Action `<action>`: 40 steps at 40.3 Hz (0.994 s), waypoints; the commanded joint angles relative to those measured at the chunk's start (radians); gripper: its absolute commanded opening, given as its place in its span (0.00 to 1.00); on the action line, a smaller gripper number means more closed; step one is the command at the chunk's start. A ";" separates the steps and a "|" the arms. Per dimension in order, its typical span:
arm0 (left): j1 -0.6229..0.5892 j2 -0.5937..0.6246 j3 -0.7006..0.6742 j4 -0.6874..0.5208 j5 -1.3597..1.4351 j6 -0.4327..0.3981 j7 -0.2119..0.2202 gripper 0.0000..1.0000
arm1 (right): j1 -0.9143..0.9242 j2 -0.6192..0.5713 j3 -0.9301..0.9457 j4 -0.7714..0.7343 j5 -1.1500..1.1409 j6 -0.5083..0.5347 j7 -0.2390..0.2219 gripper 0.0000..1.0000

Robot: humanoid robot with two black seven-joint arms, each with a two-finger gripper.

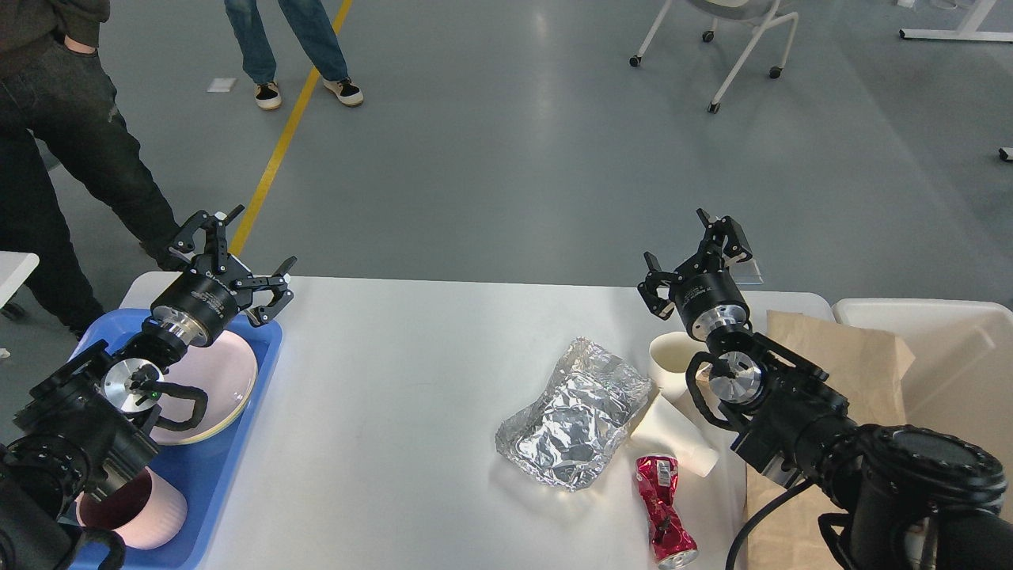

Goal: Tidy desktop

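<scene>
The white desktop (396, 380) carries a crumpled foil sheet (574, 412), two white paper cups, one upright (671, 360) and one lying on its side (673, 437), and a crushed red can (663, 511) near the front edge. My left gripper (241, 253) is open and empty above the far left corner of the desktop, over the blue tray's back edge. My right gripper (696, 253) is open and empty above the far right edge, behind the upright cup.
A blue tray (237, 443) at the left holds a pink plate (225, 380) and a pink mug (134, 507). A brown paper bag (855, 356) and a cream bin (950, 348) are at the right. People stand on the floor at the far left.
</scene>
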 commanded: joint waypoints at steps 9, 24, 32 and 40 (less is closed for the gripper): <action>0.001 -0.018 -0.002 0.000 -0.003 0.005 -0.002 0.96 | 0.000 0.000 0.000 0.000 0.000 0.000 0.000 1.00; 0.017 -0.025 -0.008 -0.003 -0.004 -0.008 -0.092 0.96 | 0.000 0.000 0.000 0.000 0.000 0.000 0.000 1.00; 0.024 -0.063 -0.006 -0.001 -0.004 -0.012 -0.163 0.96 | 0.000 0.000 0.000 0.000 0.000 0.000 0.000 1.00; 0.028 -0.072 -0.009 -0.001 -0.004 -0.014 -0.221 0.96 | 0.000 0.000 0.000 0.000 0.000 0.000 0.000 1.00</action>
